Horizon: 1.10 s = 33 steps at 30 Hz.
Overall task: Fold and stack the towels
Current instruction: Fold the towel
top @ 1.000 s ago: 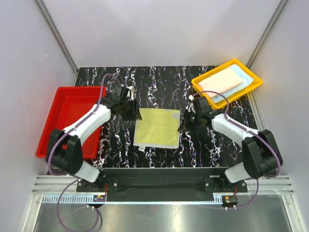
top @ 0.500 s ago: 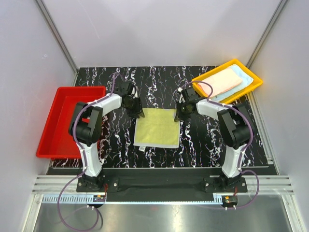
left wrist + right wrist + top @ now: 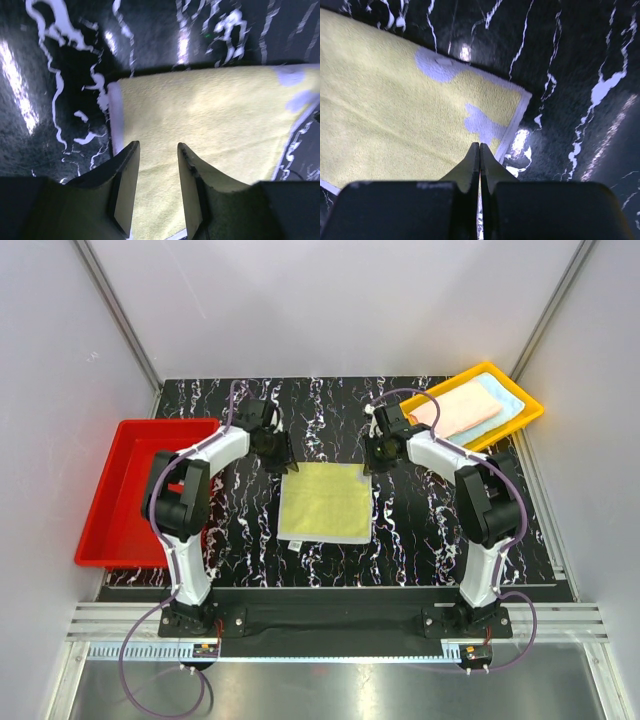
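Black marbled table, seen from above: you have a yellow-green towel flat at centre, more towels in the yellow tray (far right). Left wrist view: your left fingers stand spread over the towel's far-left corner. Right wrist view: your right fingers press together at its far-right corner.

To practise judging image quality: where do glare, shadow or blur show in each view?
Top external: sharp, evenly lit, yellow towel clear on the table. Left wrist: glare streaks on the glossy table at left; open left pincer soft-focused. Right wrist: glare spots near the towel's corner; shut right pincer dark, blurred.
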Motion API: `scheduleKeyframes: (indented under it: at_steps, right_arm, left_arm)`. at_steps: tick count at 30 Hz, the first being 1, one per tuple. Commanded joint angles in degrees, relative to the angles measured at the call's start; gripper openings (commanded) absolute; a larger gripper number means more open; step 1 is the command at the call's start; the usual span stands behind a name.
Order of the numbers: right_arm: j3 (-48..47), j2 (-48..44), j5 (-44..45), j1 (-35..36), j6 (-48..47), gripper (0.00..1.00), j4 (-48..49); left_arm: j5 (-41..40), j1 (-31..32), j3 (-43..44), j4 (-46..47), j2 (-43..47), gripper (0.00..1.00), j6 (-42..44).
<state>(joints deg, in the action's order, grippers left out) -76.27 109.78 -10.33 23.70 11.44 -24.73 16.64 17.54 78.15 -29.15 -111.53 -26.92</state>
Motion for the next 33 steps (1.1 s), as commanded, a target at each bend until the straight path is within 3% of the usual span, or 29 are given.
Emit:
scheduleKeyframes:
  at_steps: [1, 10, 18, 22, 25, 29, 33]
  right_arm:
    - [-4.40, 1.57, 2.59, -0.85, -2.12, 0.00, -2.07]
    - [-6.17, 7.90, 6.02, -3.75, -5.81, 0.00, -0.76]
    - [-9.24, 7.21, 5.49, -4.10, -9.94, 0.00, -2.51]
    - [-11.44, 3.78, 3.84, -4.19, -14.68, 0.13, -6.20]
    - [-13.46, 2.90, -4.59, -4.19, -20.74, 0.28, -8.04]
    - [-19.78, 8.06, -14.00, -4.28, -30.22, 0.40, -16.03]
    - [-28.38, 13.87, -15.16, -4.45, -35.60, 0.49, -23.24]
  left_arm:
    - [2.17, -0.23, 5.77, 0.23, 0.53, 0.41, 1.16]
    - [1.37, -2.51, 6.58, 1.46, -8.26, 0.41, 0.73]
    - [1.28, -2.77, 9.46, -2.57, -5.82, 0.42, 2.73]
    - [3.30, -3.12, 13.41, -4.16, -1.69, 0.47, 9.13]
    - [4.79, -4.09, 16.32, -6.79, -2.29, 0.49, 15.82]
    - [7.17, -5.24, 21.77, -12.42, -7.38, 0.50, 24.79]
    - [10.60, -5.59, 24.85, -16.02, -10.20, 0.50, 30.69]
